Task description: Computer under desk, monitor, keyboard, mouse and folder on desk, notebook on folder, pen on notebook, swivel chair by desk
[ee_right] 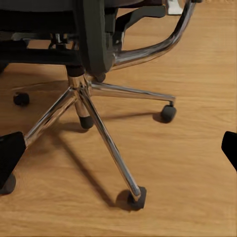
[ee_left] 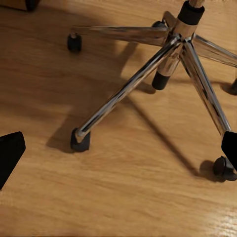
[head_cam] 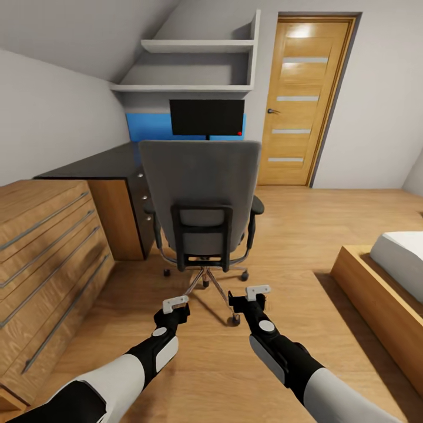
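We face the back of the swivel chair (head_cam: pixel 200 200), which stands on the wooden floor (head_cam: pixel 294 235) just in front of the black tabletop (head_cam: pixel 100 164). The monitor (head_cam: pixel 207 117) stands upright on that tabletop behind the chair, against the blue back panel (head_cam: pixel 147 126). A wooden drawer chest (head_cam: pixel 47 258) sits to our left, a door (head_cam: pixel 302 100) lies ahead to the right, and a bed (head_cam: pixel 399 252) is at the right edge.

Our left claw (head_cam: pixel 175 304) and right claw (head_cam: pixel 257 292) hang low over the floor, near the chair's chrome base (ee_left: pixel 168 54). Both claws are spread wide with nothing between the fingers; in each wrist view the dark fingertips (ee_left: pixel 10 155) (ee_right: pixel 10 153) sit at opposite edges, with casters and chrome spokes (ee_right: pixel 106 133) between them.
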### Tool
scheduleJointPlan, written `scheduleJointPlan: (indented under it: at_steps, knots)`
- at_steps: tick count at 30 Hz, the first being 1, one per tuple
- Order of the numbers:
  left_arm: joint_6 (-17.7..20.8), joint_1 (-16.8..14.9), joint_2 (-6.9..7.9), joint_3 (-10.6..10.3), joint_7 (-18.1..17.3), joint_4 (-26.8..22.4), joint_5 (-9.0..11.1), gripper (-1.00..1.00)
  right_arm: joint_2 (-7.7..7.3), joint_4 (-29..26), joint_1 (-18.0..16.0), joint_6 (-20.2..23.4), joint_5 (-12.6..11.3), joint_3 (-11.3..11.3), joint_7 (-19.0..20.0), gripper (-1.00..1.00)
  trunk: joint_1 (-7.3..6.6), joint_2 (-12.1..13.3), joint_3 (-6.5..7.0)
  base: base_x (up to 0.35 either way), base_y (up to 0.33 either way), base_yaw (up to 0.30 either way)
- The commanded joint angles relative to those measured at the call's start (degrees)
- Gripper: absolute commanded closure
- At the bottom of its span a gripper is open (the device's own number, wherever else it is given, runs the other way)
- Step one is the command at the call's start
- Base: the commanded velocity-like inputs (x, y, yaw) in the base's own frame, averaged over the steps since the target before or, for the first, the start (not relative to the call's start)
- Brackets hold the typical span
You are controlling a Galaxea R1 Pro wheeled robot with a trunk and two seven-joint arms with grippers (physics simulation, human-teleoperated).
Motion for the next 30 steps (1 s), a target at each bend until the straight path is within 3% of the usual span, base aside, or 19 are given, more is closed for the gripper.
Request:
scheduleJointPlan:
  at_steps: [1, 13, 20, 30]
  knots:
    - [-0.19, -0.05, 0.00, -0.49, 0.24, 0.03, 0.36, -1.00, 0.32, 0.00, -0.03, -0.48, -0.55, 0.44, -0.52, -1.00, -0.01, -0.02, -0.05, 0.002, 0.000, 0.190]
    - [-0.24, -0.05, 0.00, -0.50, 0.19, 0.05, 0.35, -1.00, 0.95, 0.04, 0.02, -0.67, -0.47, 0.38, -0.64, -1.00, -0.01, -0.02, -0.05, 0.022, 0.001, 0.243]
    - [-0.25, -0.05, -0.03, -0.50, 0.24, 0.05, 0.36, -1.00, 0.60, 0.08, 0.05, -1.05, -0.40, 0.25, -0.64, -1.00, -0.01, -0.02, -0.05, 0.123, 0.006, 0.074]
    - [-0.01, -0.05, -0.77, -0.71, 0.23, 0.02, 0.37, -1.00, 0.20, 0.25, 1.60, -8.88, 0.37, 0.27, -1.25, -1.00, -0.01, -0.02, -0.05, 0.010, 0.000, 0.005]
